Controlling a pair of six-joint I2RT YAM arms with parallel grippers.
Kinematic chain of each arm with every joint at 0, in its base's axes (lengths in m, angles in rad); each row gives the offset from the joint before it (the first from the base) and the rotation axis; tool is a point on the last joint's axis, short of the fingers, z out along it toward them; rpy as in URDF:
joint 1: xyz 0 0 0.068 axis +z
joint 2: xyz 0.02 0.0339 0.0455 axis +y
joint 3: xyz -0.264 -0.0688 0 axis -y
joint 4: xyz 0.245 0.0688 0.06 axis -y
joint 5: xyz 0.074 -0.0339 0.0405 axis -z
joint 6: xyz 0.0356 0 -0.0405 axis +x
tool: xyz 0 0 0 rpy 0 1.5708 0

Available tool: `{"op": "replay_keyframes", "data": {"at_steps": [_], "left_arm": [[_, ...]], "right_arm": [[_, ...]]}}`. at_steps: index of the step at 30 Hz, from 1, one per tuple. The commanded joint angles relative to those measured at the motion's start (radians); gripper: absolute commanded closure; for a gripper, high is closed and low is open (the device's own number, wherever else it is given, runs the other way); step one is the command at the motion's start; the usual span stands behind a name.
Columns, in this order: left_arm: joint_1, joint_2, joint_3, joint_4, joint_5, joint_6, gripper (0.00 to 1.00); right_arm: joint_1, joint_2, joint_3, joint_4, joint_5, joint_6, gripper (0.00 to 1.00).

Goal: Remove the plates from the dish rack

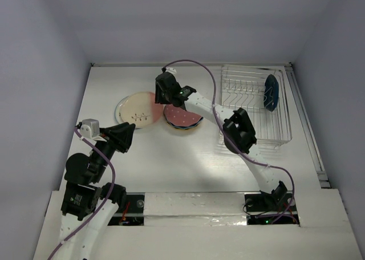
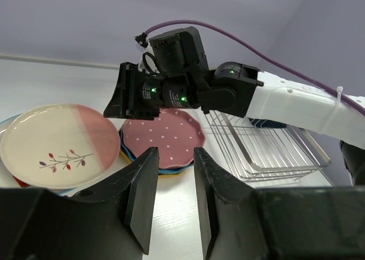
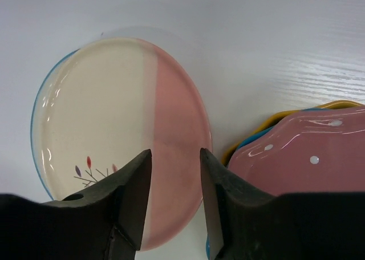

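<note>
Dish rack (image 1: 254, 103) sits in the far right corner of the worktop, with one dark navy plate (image 1: 271, 93) standing on edge at its right end. Toward the far edge, left of middle, the cream-and-pink plate (image 1: 138, 109) lies flat. Just beside it the maroon-pink dotted plate (image 1: 183, 117) tops a stack (image 3: 333, 105) showing teal and yellow rims. Right gripper (image 1: 165, 94) hangs over the gap between them, jaws parted and empty; left gripper (image 1: 122, 137) is nearer the left edge, jaws also parted and empty.

Navy plate (image 1: 271, 93) upright in dish rack (image 1: 242, 83); cream-pink plate (image 1: 137, 109), maroon plate (image 1: 183, 118) seemingly topping stacks.
</note>
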Motion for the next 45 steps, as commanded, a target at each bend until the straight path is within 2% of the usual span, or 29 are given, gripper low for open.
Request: {"op": "replay_keyframes", "data": {"at_steps": [1, 2, 4, 6, 9, 11, 14, 16, 17, 20, 24, 25, 27, 28, 29, 31, 33, 36, 40, 45], "left_arm": [[0.006, -0.007, -0.014, 0.045, 0.015, -0.001, 0.72], [0.006, -0.007, -0.014, 0.047, 0.013, -0.001, 0.72], [0.006, -0.009, -0.014, 0.045, 0.01, -0.001, 0.72], [0.006, 0.001, -0.012, 0.045, 0.006, -0.001, 0.72], [0.006, 0.054, -0.003, 0.035, -0.022, -0.024, 0.72], [0.006, 0.099, 0.012, -0.002, -0.075, -0.08, 0.78], [0.006, 0.188, 0.014, 0.004, -0.095, -0.143, 0.89], [0.006, 0.237, -0.005, 0.028, -0.138, -0.18, 0.99], [0.006, 0.252, -0.023, 0.036, -0.212, -0.22, 1.0], [0.006, 0.316, -0.068, 0.093, -0.307, -0.284, 1.0], [0.015, 0.411, -0.136, 0.163, -0.442, -0.383, 1.0], [0.015, 0.431, -0.14, 0.182, -0.467, -0.41, 0.94], [0.036, 0.508, -0.125, 0.217, -0.533, -0.41, 0.84], [0.036, 0.539, -0.121, 0.234, -0.553, -0.412, 0.75], [0.076, 0.574, -0.114, 0.246, -0.557, -0.407, 0.74], [0.122, 0.69, -0.083, 0.249, -0.55, -0.406, 0.74], [0.176, 0.776, -0.059, 0.251, -0.545, -0.401, 0.79], [0.202, 0.826, -0.055, 0.291, -0.608, -0.398, 0.8], [0.214, 0.944, 0.026, 0.28, -0.623, -0.354, 0.76], [0.234, 1.169, 0.164, 0.249, -0.544, -0.269, 0.76]], "right_arm": [[0.012, 0.029, 0.07, -0.082, 0.019, -0.007, 0.55], [0.012, 0.007, 0.052, -0.072, 0.002, -0.002, 0.53], [0.012, -0.026, -0.048, 0.0, -0.019, 0.015, 0.42], [0.012, -0.078, -0.144, 0.09, -0.069, 0.025, 0.37], [0.012, -0.134, -0.183, 0.147, -0.09, 0.003, 0.35], [0.012, -0.18, -0.244, 0.195, -0.105, -0.016, 0.37], [0.012, -0.278, -0.313, 0.267, -0.095, -0.045, 0.42], [0.012, -0.313, -0.329, 0.272, -0.099, -0.066, 0.52], [0.012, -0.342, -0.338, 0.273, -0.112, -0.076, 0.54], [0.012, -0.411, -0.387, 0.287, -0.141, -0.105, 0.55], [0.012, -0.542, -0.515, 0.333, -0.151, -0.126, 0.97], [0.012, -0.571, -0.543, 0.338, -0.155, -0.135, 1.0], [0.012, -0.667, -0.646, 0.373, -0.184, -0.136, 1.0], [0.012, -0.701, -0.687, 0.393, -0.197, -0.134, 1.0], [0.012, -0.732, -0.727, 0.408, -0.216, -0.132, 1.0], [0.012, -0.816, -0.831, 0.463, -0.23, -0.129, 1.0], [0.012, -0.862, -0.885, 0.48, -0.236, -0.136, 1.0], [0.012, -0.936, -0.999, 0.549, -0.259, -0.143, 0.97], [0.012, -0.956, -1.045, 0.559, -0.32, -0.148, 0.95], [0.012, -0.971, -1.085, 0.577, -0.357, -0.163, 0.94]]}}
